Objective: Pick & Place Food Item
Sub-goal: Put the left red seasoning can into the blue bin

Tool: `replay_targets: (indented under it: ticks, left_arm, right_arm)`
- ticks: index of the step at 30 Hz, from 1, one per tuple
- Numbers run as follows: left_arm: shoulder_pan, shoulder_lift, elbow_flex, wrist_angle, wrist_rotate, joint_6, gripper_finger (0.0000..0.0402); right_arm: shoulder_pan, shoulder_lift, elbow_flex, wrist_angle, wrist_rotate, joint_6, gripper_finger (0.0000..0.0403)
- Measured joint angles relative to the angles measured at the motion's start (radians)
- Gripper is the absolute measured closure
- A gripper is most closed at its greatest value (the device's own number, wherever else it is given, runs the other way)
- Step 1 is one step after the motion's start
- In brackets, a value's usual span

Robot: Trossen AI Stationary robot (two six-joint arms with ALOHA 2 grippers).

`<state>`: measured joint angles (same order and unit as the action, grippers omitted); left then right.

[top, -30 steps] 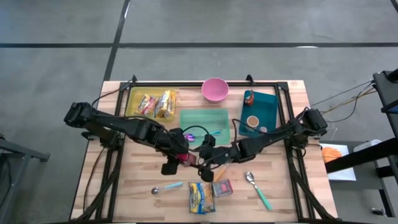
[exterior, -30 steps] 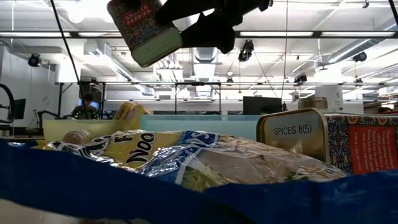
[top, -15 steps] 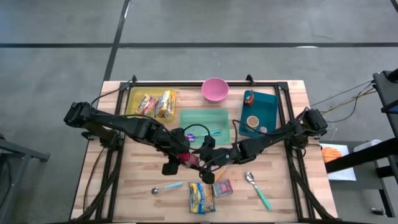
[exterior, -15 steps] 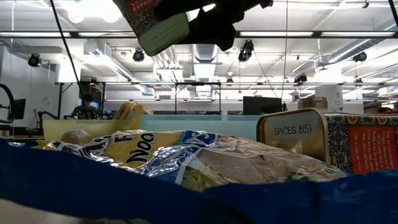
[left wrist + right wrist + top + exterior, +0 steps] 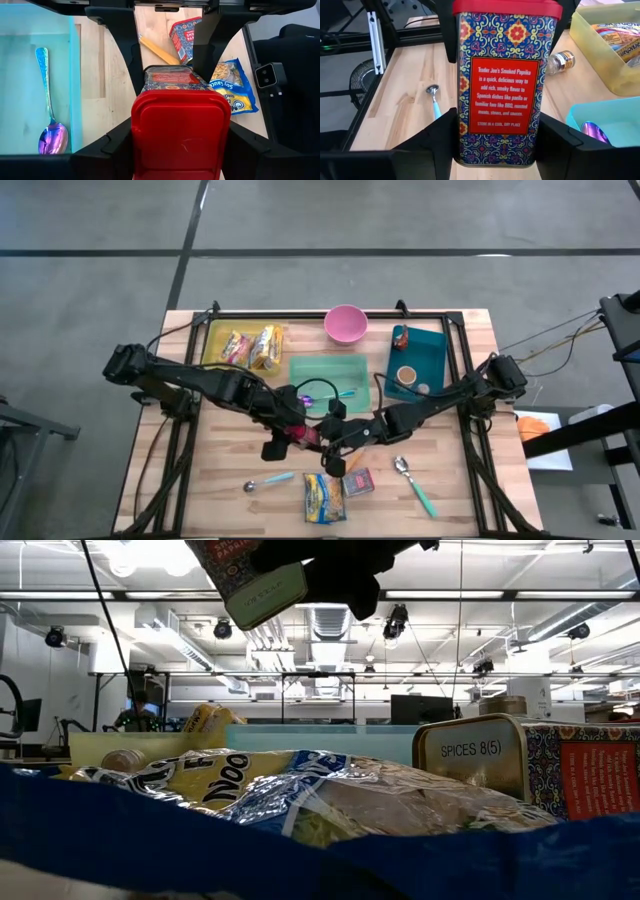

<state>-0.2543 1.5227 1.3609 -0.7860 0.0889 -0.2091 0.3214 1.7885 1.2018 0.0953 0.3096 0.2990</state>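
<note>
Glossy printed metal tin (image 5: 504,85), smooth red plastic lid (image 5: 180,132); matt wood table (image 5: 215,470).

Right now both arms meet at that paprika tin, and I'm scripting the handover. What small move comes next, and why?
Probably the left gripper opens. The paprika tin sits between the right gripper fingers too, lifted off the table, so one must release.

Lighting is bright and even, supplied by ceiling strip lights (image 5: 90,596) visible in the low view. Shadows on the table (image 5: 450,480) are soft. The foil packet (image 5: 330,802) shows glare and sits blurred against the lens. Wrist views are sharp on the tin (image 5: 503,85).
</note>
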Motion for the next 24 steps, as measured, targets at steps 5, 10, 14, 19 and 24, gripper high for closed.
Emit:
replay_targets:
  ticks: [5, 10, 14, 19, 24]
  left_arm:
    - [-0.001, -0.001, 0.0, 0.016, -0.027, -0.004, 0.0135]
    - [-0.001, -0.002, 0.0, 0.016, -0.034, -0.008, 0.0056]
    - [-0.002, -0.005, 0.001, 0.039, -0.041, -0.022, 0.0037]
    - [-0.002, -0.049, 0.001, 0.036, -0.063, -0.03, 0.0034]
    - [-0.004, -0.144, 0.001, 0.037, -0.103, -0.048, 0.0033]
  right_arm:
    - [0.0, 0.0, -0.001, -0.01, 0.009, 0.009, 0.0204]
    - [-0.002, 0.0, -0.003, -0.011, 0.011, 0.04, 0.0204]
    - [-0.002, 0.0, -0.003, -0.011, 0.011, 0.065, 0.0204]
    - [-0.001, 0.0, -0.004, -0.007, 0.032, 0.091, 0.0204]
    - [-0.002, -0.008, -0.005, -0.016, 0.068, 0.098, 0.0204]
